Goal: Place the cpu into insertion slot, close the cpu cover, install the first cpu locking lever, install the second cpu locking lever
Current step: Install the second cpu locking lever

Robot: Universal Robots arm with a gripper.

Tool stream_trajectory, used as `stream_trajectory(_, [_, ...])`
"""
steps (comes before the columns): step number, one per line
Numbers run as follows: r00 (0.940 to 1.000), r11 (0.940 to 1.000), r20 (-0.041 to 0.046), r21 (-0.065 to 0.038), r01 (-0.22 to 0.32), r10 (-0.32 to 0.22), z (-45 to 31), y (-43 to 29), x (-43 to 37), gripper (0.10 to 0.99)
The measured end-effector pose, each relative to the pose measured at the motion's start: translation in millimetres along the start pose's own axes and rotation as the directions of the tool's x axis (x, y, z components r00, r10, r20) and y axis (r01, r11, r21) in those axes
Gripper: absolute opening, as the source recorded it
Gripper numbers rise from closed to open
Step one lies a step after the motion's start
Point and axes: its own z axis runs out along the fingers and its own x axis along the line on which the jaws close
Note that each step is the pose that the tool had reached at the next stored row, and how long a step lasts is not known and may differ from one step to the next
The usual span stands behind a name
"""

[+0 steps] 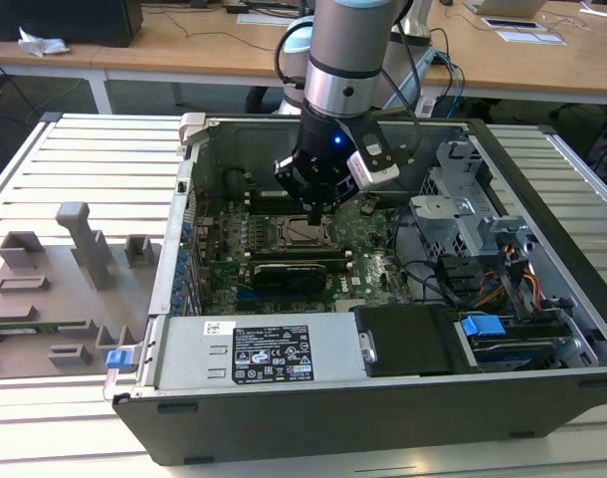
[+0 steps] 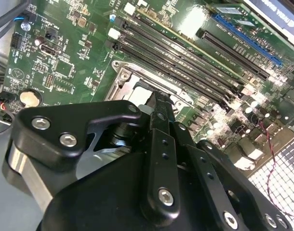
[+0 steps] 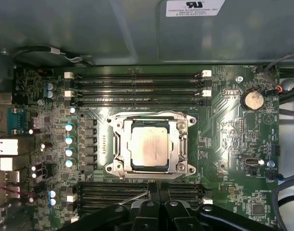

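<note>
Black gripper [image 3: 153,199] linkages sit closest to the lens in both wrist views, and the two fingertips [image 2: 159,103] meet in a narrow point with no gap visible between them and nothing held there. Beyond that tip lies the motherboard [image 3: 224,120], mounted in the floor of an open computer case [image 1: 542,149] that rests on a slatted metal surface [image 1: 85,159]. The cpu [image 3: 148,145], a pale square chip, is already seated in its socket near the middle of the board, and the cpu cover [image 3: 119,144], a thin silvery frame, lies down flat around it with the chip's top showing through the open centre. In the first wrist view the gripper tip stands just past the socket edge that faces one bank of long black memory slots [image 3: 137,89], the other bank lying on the socket's far side; a thin bright wire [image 3: 135,196], which I take to be one of the locking levers, runs out slantwise beside the tip, though whether it is touched cannot be told. In the exterior view the arm [image 1: 348,50] comes down nearly plumb over the socket, with the gripper low above the board. So the socket lies directly ahead of the tip, and close.
</note>
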Motion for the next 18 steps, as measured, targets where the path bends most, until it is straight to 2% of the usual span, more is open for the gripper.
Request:
stream_trajectory(9, [1.0000,1.0000,-0.0006,-0.002,0.000,0.000,12.0,-0.4,-0.9,0.106])
stream_trajectory(11, [1.0000,0.9998,-0.0004,-0.018,0.001,-0.001,12.4,-5.2,-0.8,0.106])
stream_trajectory(13, [1.0000,0.9992,-0.0002,-0.039,0.002,-0.002,12.6,-11.0,-0.6,0.106])
stream_trajectory(14, [1.0000,0.9984,-0.0001,-0.057,0.003,-0.003,12.7,-15.7,-0.3,0.106])
stream_trajectory(18, [1.0000,0.9951,0.0003,-0.099,0.005,-0.005,13.6,-29.4,1.6,0.106])
